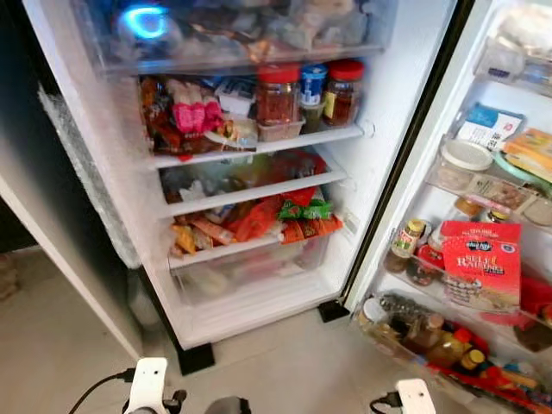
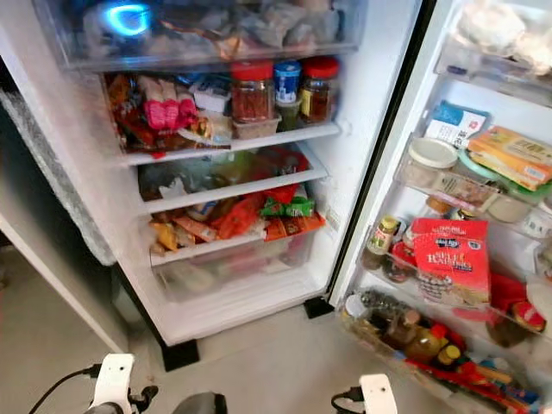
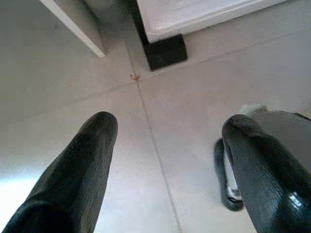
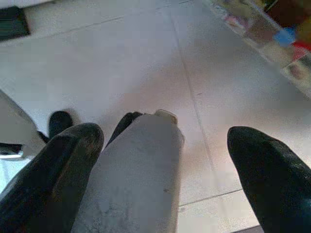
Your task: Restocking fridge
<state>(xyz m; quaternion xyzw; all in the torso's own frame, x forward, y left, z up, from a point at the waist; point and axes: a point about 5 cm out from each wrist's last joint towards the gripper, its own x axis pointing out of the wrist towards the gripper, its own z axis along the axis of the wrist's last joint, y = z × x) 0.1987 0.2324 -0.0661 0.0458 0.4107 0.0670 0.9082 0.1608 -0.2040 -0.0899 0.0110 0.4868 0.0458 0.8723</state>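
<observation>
Head views: fridge (image 1: 362,198) standing open straight ahead and above both arms, its shelves crowded to the front edges. Red-lidded jars (image 1: 278,95) at the right end of the upper shelf, orange snack packets (image 1: 259,220) spilling over the lower shelf's front edge, red box (image 1: 480,261) upright in the middle door rack, bottles (image 1: 431,341) along the bottom rack. Both wrists low at the frame's bottom edge, the right one nearer the door racks.

Left wrist view: left gripper (image 3: 167,160) spread wide, empty, aimed down at the tiled floor (image 3: 194,111), near the fridge's black foot (image 3: 166,51).

Right wrist view: right gripper (image 4: 163,170) also spread, holding nothing, hanging over the robot's grey leg (image 4: 138,179); bottom door rack (image 4: 272,39) ahead and to the side. No item in hand to stock yet.
</observation>
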